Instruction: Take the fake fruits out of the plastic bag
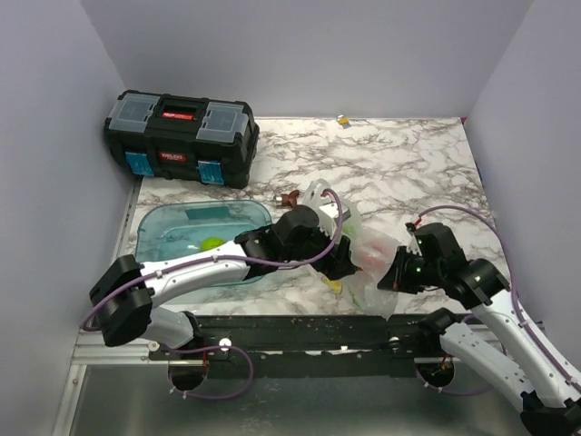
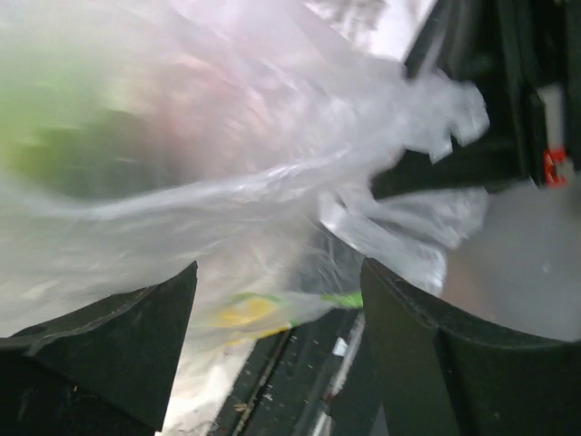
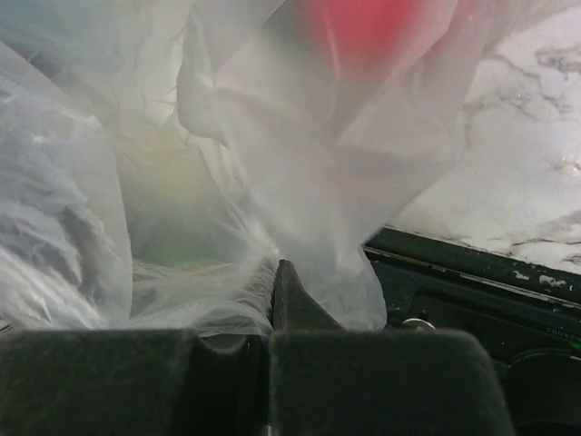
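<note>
At the near edge of the table (image 1: 408, 163), the plastic bag (image 1: 368, 250) lies between both arms, fake fruits (image 3: 359, 27) inside. Right fingers (image 3: 363, 381) are clamped on a fold of film, likely anchoring it; left fingers (image 2: 118, 345) stand apart astride the bag, ready to grip.

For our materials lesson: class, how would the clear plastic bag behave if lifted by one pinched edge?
Probably floppy: the plastic bag crumples where the right tool pinches it. Likely sags too, the red fruit weighing inside.
</note>
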{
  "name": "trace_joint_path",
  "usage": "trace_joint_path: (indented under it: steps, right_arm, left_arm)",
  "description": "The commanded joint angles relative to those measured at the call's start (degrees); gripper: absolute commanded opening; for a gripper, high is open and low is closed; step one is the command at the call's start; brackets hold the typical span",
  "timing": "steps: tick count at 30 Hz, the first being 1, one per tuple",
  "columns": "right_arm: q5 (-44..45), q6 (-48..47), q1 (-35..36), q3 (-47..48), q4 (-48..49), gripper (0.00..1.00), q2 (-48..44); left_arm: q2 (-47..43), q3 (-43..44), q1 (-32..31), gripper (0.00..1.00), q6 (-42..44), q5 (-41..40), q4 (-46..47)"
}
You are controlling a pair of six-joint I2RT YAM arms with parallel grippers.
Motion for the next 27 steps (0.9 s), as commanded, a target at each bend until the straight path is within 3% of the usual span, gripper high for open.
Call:
trace_joint_path:
  steps: [1,9,12,18,22,27]
  right_arm:
    - [-2.3,1.5,-0.2,-6.2,4.4,0.01,-0.8]
    - [-3.0,2.7,-0.2,-7.1,8.6,0.01,-0.2]
    - [-1.8,1.9,-0.1,-4.9,8.9,0.19,0.2]
    - [0.7,-5.7,-0.2,5.3,8.2,0.74,4.9]
    - [-4.2,-6.6,-0.1,6.6,15.8,0.83,8.4]
    - [8.5,-11.0,0.6,12.8,12.1,0.85,13.5]
  left_arm:
    - [6.1,2.0,3.9,0.64,2.1,-1.5,-2.7]
    - [9.2,-0.8,3.9,0.53,2.6,-3.9,-1.1]
    - [7.5,-3.0,3.9,0.55,2.3,-3.7,-1.0]
    - [1.8,-7.5,3.8,0.70,-0.7,1.8,2.6]
    - [-0.4,-8.5,3.6,0.74,-4.3,2.7,5.5]
    - [-4.3,-7.4,2.4,0.80,-5.1,2.4,4.8]
